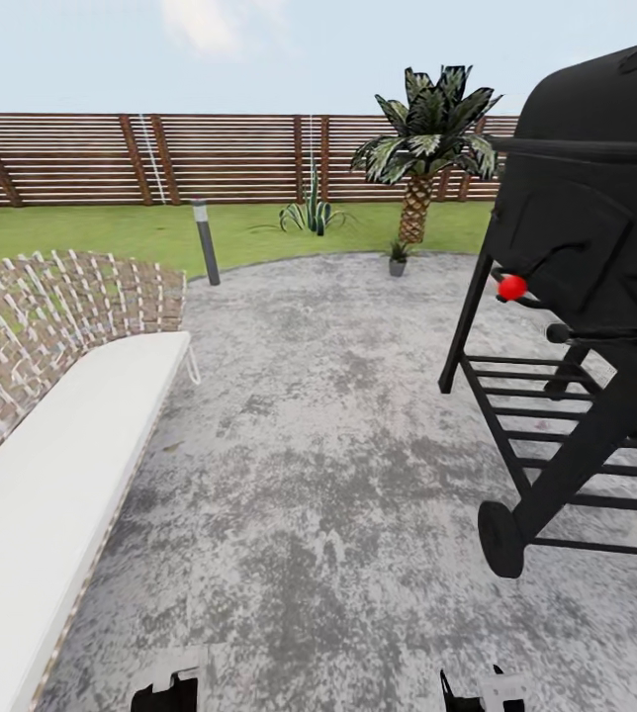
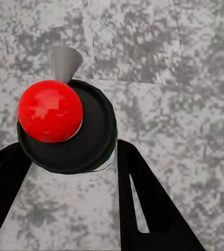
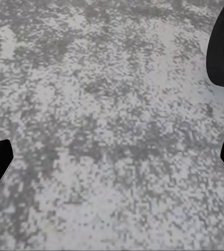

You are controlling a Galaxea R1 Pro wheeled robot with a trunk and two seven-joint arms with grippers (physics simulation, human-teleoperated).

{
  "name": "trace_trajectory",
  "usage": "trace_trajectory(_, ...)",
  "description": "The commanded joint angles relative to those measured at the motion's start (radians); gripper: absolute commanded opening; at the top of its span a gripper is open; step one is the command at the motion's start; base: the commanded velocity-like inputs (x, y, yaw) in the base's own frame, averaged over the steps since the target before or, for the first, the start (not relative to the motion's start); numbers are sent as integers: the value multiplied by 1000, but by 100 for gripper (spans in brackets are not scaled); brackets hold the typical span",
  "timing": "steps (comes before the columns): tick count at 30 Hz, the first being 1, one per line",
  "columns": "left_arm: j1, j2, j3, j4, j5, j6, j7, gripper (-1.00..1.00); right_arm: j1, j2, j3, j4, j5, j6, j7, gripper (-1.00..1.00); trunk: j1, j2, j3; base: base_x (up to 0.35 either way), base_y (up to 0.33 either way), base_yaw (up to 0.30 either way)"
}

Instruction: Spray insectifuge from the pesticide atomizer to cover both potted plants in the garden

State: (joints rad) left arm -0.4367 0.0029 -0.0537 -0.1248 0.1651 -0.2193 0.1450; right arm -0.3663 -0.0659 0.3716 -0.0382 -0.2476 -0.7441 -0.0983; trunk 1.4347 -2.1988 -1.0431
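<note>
The pesticide atomizer is in view. I stand on the round grey patio (image 1: 318,445) of the garden, facing the lawn (image 1: 111,232) and the brown slatted fence (image 1: 160,158). A small potted plant (image 1: 398,257) sits at the patio's far edge by the palm's foot; it is too small to tell its leaves. My left gripper (image 2: 70,157) is closed around the pesticide atomizer, and a red ball on a black disc (image 2: 50,111) shows between its black fingers (image 2: 148,198). My right gripper (image 3: 112,157) is open wide over bare paving. Both grippers peek in at the head view's lower edge, left gripper (image 1: 170,690) and right gripper (image 1: 482,692).
A wicker sofa with a white cushion (image 1: 71,445) runs along the left. A black wheeled grill (image 1: 586,297) stands close on the right. A grey bollard lamp (image 1: 205,240), a spiky agave (image 1: 311,213) and a palm (image 1: 427,148) stand at the lawn's edge.
</note>
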Motion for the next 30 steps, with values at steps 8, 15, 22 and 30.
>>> trace_trajectory(8,0,0,-6,1,8,-3,2,-100,0,0,9,0,-4,-1,-6,100,0,0,-1,337,0,0)
trace_trajectory(15,0,0,-7,1,8,-4,2,-100,0,0,9,0,-4,-1,-6,100,0,0,-1,337,0,0)
trace_trajectory(22,0,0,-7,1,8,-4,2,-100,0,0,9,0,-4,-1,-6,100,0,0,-1,337,0,0)
trace_trajectory(30,0,0,-7,1,8,-5,2,-100,0,0,9,0,-4,-1,-6,100,0,0,-1,337,0,0)
